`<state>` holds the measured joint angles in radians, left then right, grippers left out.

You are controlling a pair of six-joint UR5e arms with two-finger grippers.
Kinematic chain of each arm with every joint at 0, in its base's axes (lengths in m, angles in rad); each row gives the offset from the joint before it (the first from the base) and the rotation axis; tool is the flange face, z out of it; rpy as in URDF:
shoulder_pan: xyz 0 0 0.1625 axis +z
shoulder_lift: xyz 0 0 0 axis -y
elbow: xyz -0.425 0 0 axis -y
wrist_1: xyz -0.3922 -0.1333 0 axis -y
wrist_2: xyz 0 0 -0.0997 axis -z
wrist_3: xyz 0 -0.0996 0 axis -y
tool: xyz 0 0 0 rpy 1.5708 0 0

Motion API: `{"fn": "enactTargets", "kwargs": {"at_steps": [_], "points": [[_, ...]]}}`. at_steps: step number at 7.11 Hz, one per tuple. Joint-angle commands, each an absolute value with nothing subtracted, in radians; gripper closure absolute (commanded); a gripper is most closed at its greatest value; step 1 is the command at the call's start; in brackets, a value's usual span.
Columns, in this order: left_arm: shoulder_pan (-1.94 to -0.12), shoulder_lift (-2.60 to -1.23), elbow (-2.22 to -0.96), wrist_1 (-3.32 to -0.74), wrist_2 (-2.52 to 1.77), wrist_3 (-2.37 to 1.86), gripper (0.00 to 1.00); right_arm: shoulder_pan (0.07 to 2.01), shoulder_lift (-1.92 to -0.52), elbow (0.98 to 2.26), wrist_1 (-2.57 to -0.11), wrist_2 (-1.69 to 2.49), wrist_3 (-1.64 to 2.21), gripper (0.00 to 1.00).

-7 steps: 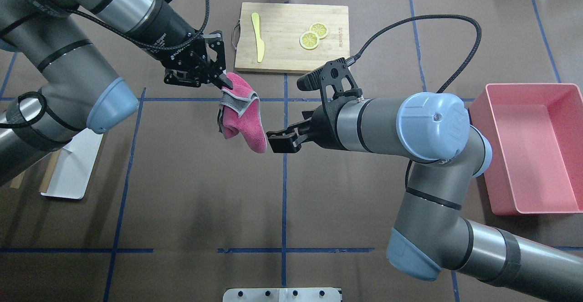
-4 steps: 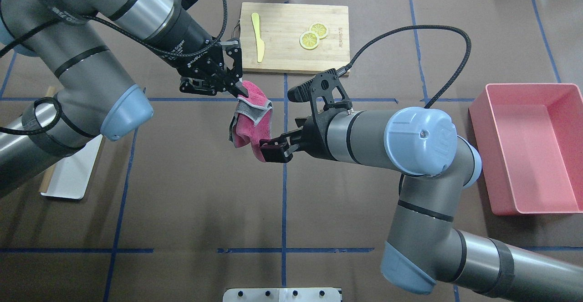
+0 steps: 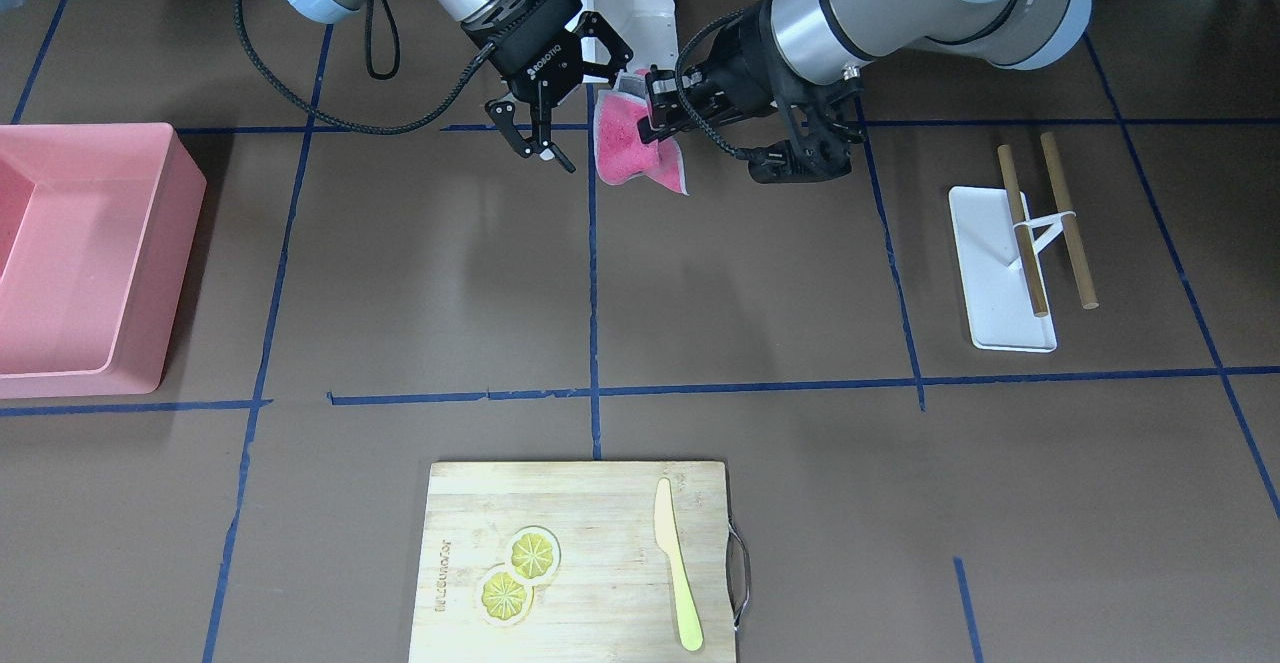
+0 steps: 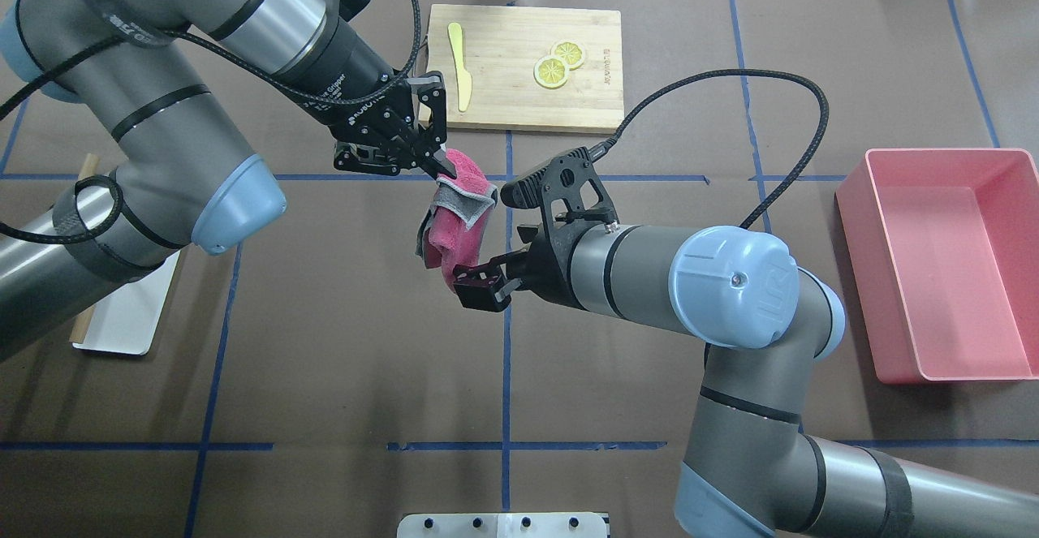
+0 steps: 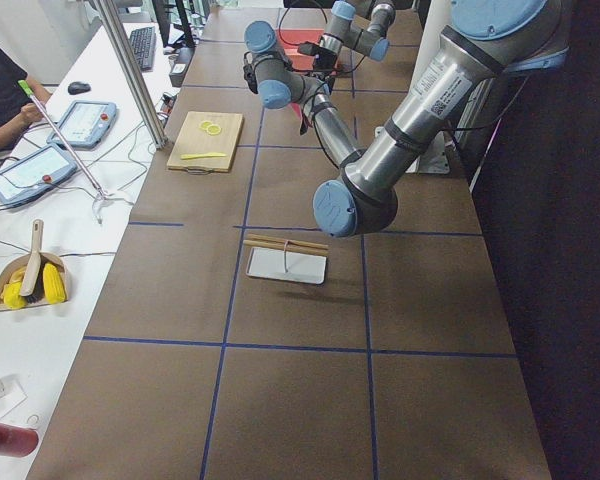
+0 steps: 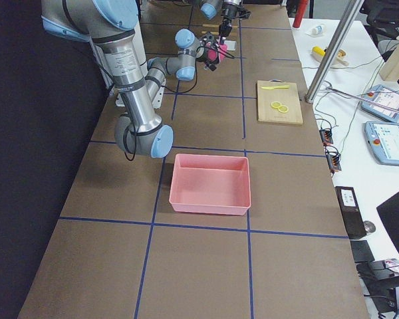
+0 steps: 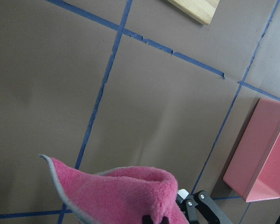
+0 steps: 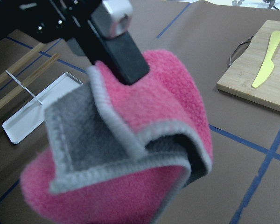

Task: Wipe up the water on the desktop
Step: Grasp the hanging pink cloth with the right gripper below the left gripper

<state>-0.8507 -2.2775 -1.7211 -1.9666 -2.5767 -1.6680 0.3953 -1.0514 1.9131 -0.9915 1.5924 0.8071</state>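
The left gripper (image 4: 444, 167) clamps the folded pink-and-grey terry cloth (image 4: 456, 228) above the dark-brown desktop (image 4: 341, 343); the right gripper (image 4: 477, 282), jaws spread, sits at its lower end.

A robotics lab: tape-gridded desktop (image 4: 325, 343), with teach pendants (image 5: 85, 122) and keyboard (image 5: 140, 45) alongside.

On my left wrist feed the pink cloth (image 7: 126, 196) runs off the bottom edge and largely covers the fingertips of the left gripper (image 4: 445, 169); on the right wrist feed it is blurred.
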Motion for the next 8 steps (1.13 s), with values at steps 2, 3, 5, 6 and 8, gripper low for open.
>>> {"fn": "enactTargets", "kwargs": {"at_steps": [2, 3, 5, 6, 8], "points": [[-0.847, -2.284, -1.709, -1.967, -2.574, -1.667, 1.0, 0.388, -1.063, 1.914, -0.924, 1.588, 0.807, 0.0], [-0.845, -2.287, -1.707, -1.967, -2.574, -1.669, 1.0, 0.384, -1.063, 1.913, -0.923, 1.589, 0.807, 0.0], [-0.844, -2.292, -1.706, -1.967, -2.574, -1.669, 1.0, 0.379, -1.06, 1.908, -0.922, 1.586, 0.811, 0.0], [-0.841, -2.293, -1.706, -1.967, -2.574, -1.667, 1.0, 0.377, -1.058, 1.905, -0.923, 1.586, 0.813, 0.0], [-0.838, -2.292, -1.706, -1.967, -2.574, -1.667, 1.0, 0.377, -1.058, 1.907, -0.922, 1.583, 0.819, 0.04]]}}
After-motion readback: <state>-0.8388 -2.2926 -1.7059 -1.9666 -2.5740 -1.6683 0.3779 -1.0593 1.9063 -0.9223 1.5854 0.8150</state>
